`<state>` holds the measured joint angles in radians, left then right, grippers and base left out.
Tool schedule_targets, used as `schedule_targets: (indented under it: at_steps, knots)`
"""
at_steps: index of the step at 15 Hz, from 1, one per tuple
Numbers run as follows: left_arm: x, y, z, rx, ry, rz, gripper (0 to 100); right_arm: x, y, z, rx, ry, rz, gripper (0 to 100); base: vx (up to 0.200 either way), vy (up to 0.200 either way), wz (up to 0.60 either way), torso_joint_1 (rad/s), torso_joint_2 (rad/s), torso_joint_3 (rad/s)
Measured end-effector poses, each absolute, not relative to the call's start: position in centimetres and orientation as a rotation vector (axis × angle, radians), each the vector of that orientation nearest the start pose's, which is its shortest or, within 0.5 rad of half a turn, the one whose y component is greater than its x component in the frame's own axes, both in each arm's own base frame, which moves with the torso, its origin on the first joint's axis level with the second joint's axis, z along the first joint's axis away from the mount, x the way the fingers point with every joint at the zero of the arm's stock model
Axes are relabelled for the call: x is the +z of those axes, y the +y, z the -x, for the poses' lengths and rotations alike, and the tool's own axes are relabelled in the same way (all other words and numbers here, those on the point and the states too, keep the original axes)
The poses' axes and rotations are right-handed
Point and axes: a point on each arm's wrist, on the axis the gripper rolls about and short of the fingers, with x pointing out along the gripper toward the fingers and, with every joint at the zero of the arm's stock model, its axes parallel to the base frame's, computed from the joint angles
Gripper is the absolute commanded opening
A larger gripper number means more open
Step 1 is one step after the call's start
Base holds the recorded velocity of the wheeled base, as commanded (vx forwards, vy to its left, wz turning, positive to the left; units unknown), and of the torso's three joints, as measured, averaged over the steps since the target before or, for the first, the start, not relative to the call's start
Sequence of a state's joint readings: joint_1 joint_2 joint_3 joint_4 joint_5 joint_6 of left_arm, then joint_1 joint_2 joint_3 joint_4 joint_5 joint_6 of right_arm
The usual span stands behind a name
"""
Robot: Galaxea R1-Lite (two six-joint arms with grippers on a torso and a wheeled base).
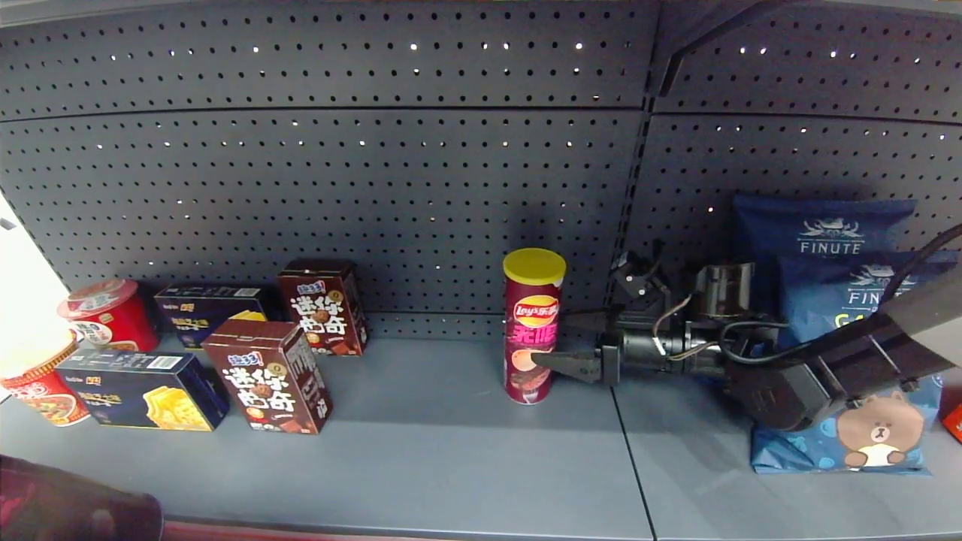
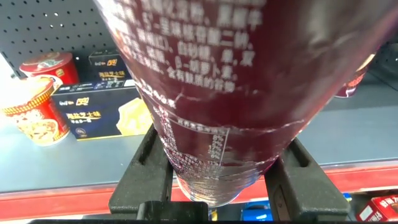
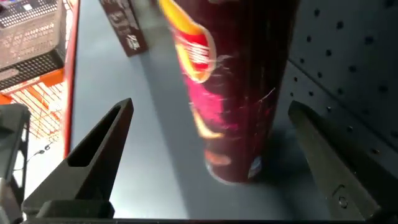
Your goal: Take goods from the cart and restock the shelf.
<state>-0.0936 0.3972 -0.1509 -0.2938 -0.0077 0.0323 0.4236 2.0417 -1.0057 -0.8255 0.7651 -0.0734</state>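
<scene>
A dark red chip can [image 1: 533, 330], closed by its yellow lid [image 1: 534, 265], stood upright on the shelf [image 1: 421, 436] near the back edge, about midway along. The right pincer [image 3: 211, 107] was spread wide, one finger on each side of that can, neither clearly touching it. The left pincer [image 2: 221, 144] gripped a second can [image 2: 211, 81], also dark red, out past the shelf's front edge. Sealed noodle cups [image 1: 105, 314] and boxes [image 1: 267, 376] crowded the left end; blue bags [image 1: 827, 240] leaned at the right.

On the shelf [image 1: 451, 458] we find a chip can [image 1: 532, 300] between our right gripper's [image 1: 556, 340] fingers [image 1: 575, 365]; boxes [image 1: 270, 376] and noodle cups [image 1: 105, 315] left, snack bags [image 1: 827, 240] right.
</scene>
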Motion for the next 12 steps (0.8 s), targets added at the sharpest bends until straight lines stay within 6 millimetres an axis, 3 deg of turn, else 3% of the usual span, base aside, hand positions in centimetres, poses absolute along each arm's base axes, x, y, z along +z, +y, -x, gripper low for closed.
schedule_targets:
  at_steps: [8,9,12]
  knots:
    - [14.8,-0.2,-1.6,-0.105,-0.022,-0.031,0,10.7,19.8,-37.2,1.219,0.203,0.021,100,0.000,0.000,0.00,0.000,0.00,0.000]
    - [14.8,-0.2,-1.6,-0.105,-0.020,-0.032,0,10.5,20.1,-37.6,1.219,0.198,0.022,0,0.000,0.000,0.00,0.000,0.00,0.000]
    - [14.6,-0.2,-1.7,-0.103,-0.015,-0.032,0,10.0,20.4,-38.4,1.204,0.208,0.023,0,0.000,0.000,0.00,0.000,0.00,0.000]
